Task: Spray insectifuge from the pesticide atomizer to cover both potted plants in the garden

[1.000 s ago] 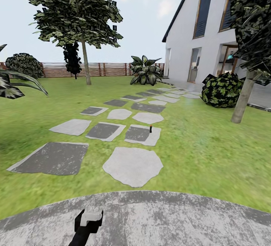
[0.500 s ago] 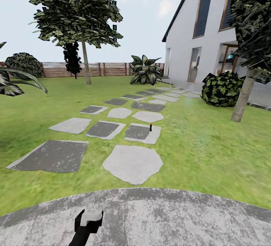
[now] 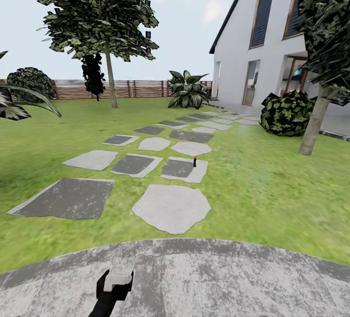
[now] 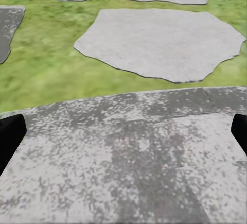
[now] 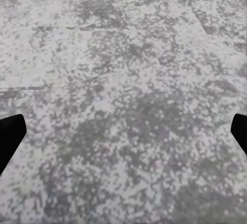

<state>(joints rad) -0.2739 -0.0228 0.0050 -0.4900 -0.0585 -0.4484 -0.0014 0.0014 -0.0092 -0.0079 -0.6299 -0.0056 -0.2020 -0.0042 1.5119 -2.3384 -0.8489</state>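
Hovering over the round grey patio (image 3: 218, 278), the left gripper (image 4: 123, 131) had its two dark fingers (image 4: 9, 136) spread wide and released, with nothing between them. Ahead of those fingers lay the patio's edge, then a strip of lawn (image 4: 46, 64) and a pale stepping stone (image 4: 159, 41). Beyond that stone, well past the fingertips, the pesticide atomizer (image 3: 194, 162) stood upright on the pale part of a further slab (image 3: 184, 170); its small size left details unclear. The right gripper (image 5: 123, 131) also had its fingers (image 5: 10, 134) parted and empty, with bare speckled paving between them. Far off, a broad-leaved plant (image 3: 187, 91) stood near the brown fence (image 3: 141, 89).
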